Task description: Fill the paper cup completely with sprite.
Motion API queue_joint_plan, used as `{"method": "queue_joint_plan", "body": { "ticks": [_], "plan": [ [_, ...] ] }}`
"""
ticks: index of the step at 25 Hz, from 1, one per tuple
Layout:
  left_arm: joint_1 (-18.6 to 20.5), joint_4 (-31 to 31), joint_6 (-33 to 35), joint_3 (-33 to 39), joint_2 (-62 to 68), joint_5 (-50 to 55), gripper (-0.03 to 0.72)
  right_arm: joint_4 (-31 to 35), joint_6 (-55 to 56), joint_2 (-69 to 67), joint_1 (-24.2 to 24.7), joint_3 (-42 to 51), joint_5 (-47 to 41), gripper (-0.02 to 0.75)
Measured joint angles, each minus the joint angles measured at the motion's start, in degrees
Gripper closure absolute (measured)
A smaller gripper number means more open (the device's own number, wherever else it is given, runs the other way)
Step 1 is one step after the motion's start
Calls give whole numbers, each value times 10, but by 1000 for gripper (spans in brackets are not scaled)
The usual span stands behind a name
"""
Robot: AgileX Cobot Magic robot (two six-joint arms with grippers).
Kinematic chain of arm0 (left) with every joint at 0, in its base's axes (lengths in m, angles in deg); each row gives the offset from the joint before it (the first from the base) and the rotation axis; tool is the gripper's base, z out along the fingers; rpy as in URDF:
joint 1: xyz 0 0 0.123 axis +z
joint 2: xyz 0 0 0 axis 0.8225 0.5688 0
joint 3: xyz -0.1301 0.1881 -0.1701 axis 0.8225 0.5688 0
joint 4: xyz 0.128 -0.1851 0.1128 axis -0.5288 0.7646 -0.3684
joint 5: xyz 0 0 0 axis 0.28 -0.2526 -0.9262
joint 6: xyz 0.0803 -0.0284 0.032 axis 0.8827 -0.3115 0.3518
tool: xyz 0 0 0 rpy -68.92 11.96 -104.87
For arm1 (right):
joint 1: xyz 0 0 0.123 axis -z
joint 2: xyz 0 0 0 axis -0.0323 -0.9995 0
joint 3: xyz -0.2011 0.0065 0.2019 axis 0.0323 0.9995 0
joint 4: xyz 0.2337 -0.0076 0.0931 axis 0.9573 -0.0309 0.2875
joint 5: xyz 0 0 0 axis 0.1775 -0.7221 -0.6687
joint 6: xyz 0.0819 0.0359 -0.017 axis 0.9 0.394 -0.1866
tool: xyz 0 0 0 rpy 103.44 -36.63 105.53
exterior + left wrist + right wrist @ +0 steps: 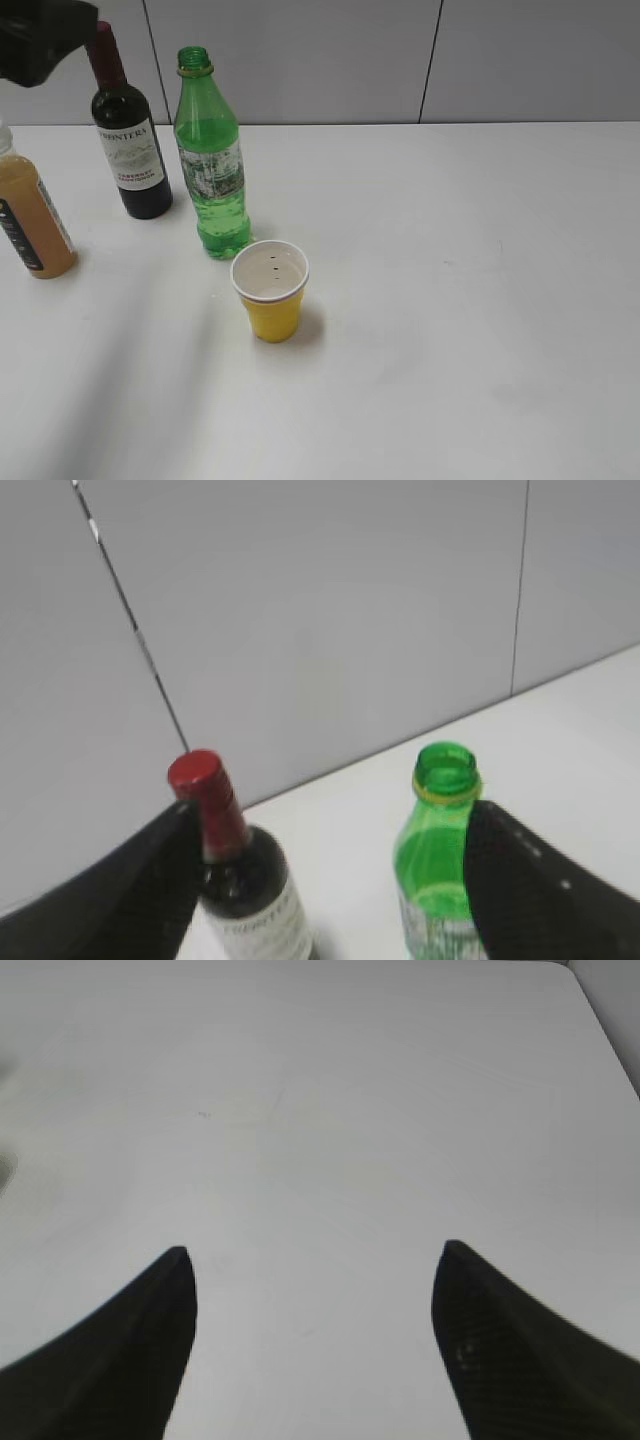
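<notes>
A: What is being shown on the white table (480, 300)?

B: The sprite (210, 160) is being seen uncapped and upright, between the wine bottle (128, 140) and the paper cup (270, 290). A juice bottle (30, 215) is being cut off at the left edge.

A: And the cup?

B: It is being seen upright just in front of the sprite, apart from it.

A: The grippers?

B: The left gripper (330, 880) is being held wide open, nothing gripped, in front of both bottle necks. The right gripper (315, 1340) is being held open over bare table.
</notes>
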Motion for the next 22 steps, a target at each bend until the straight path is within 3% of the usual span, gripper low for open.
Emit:
{"method": "queue_joint_plan", "body": {
  "ticks": [9, 22],
  "plan": [
    [5, -14, -1, -2, -143, 297, 89, 0, 0, 0, 0, 0, 0, 173],
    [103, -3, -4, -3, -266, 507, 98, 0, 0, 0, 0, 0, 0, 173]
  ]
}}
